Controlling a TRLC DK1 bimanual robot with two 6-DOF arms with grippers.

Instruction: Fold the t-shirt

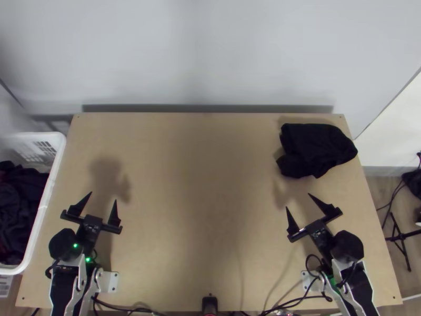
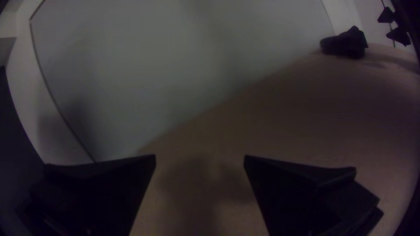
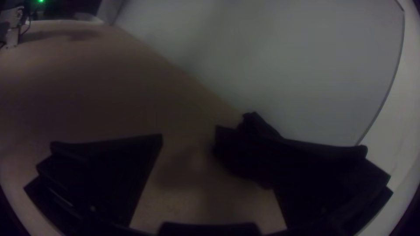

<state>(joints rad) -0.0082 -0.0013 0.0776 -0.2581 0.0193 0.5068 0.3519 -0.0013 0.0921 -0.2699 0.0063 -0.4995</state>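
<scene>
Black t-shirt (image 1: 318, 147), top view: at the far right corner of the table (image 1: 200, 210), bunched into a loose heap with some overlapping layers. Its right side reaches the table's right edge. Left gripper (image 1: 103, 196) is at the near left, fingers wide apart, pointing to the far side. Right gripper (image 1: 298, 200) is at the near right, also spread wide, angled a bit to the left, its tips nearer than the t-shirt and apart from it. Bare wood between the two. White basket (image 1: 44, 200) sits off the table's left side, dark clothes (image 1: 18, 210) in it. Pale wall panel (image 1: 210, 58) stands behind the far edge. Small black device (image 1: 209, 304) at the middle of the near edge, cables (image 1: 294, 303) to its right. Black stand (image 1: 401, 239) on the floor off to the right.

Left wrist view: left gripper (image 2: 200, 155) open, a wide gap between the fingers, table and a soft shadow seen through it. T-shirt is well off at the far right of the table, a low dark lump. Right gripper's spread fingers are visible near it in the picture.

Right wrist view: right gripper (image 3: 210, 135) open too, wood and shadow in the gap. T-shirt lies beyond the right-hand finger, partly hidden by it; dark on dark, so the folds can't be made out. Part of the left arm (image 3: 13, 26) is off to the left, green light (image 3: 40, 1) by it.
</scene>
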